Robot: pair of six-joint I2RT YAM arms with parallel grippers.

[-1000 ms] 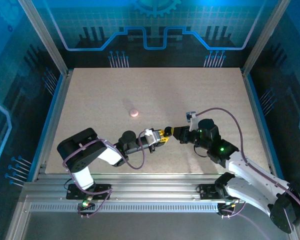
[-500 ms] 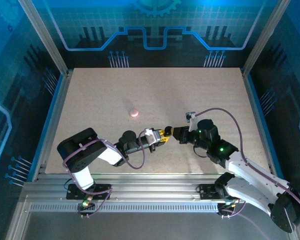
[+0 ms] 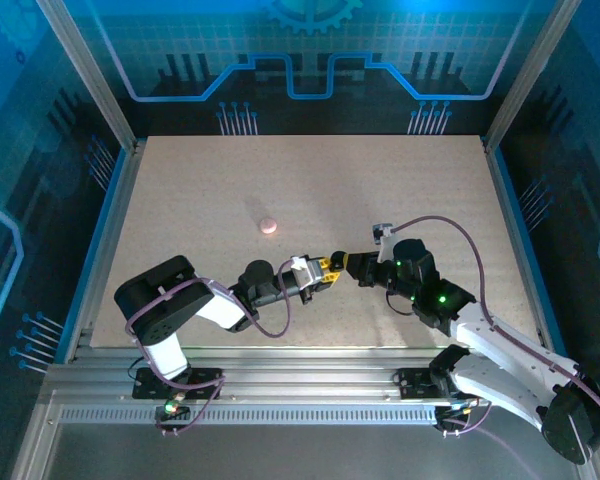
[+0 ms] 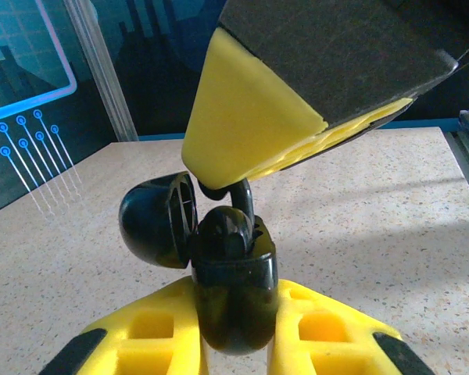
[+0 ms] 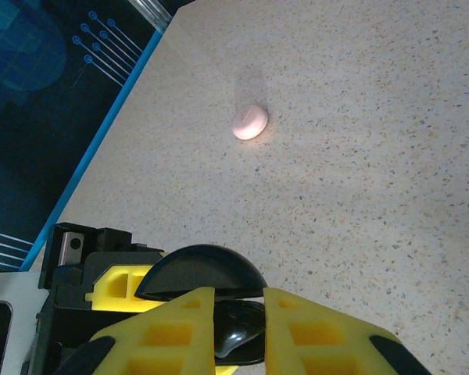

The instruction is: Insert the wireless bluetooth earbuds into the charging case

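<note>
My left gripper [image 3: 328, 268] is shut on the black charging case [image 4: 234, 293], held upright between its yellow fingers [image 4: 152, 336] with the lid [image 4: 156, 223] swung open to the left. From above, my right gripper [image 3: 348, 266] is shut on a black earbud [image 4: 225, 234]. The earbud's round head sits at the case's mouth and its stem [image 4: 246, 195] runs up between the right gripper's yellow pads [image 4: 242, 117]. The right wrist view has the earbud [image 5: 241, 328] pinched between the fingers [image 5: 168, 336], with the open lid [image 5: 199, 273] just beyond.
A small round pink puck [image 3: 268, 225] lies alone on the speckled tabletop [image 3: 400, 190], up and left of the grippers; it is also in the right wrist view as a pink puck [image 5: 249, 122]. Metal frame posts and blue walls border the table.
</note>
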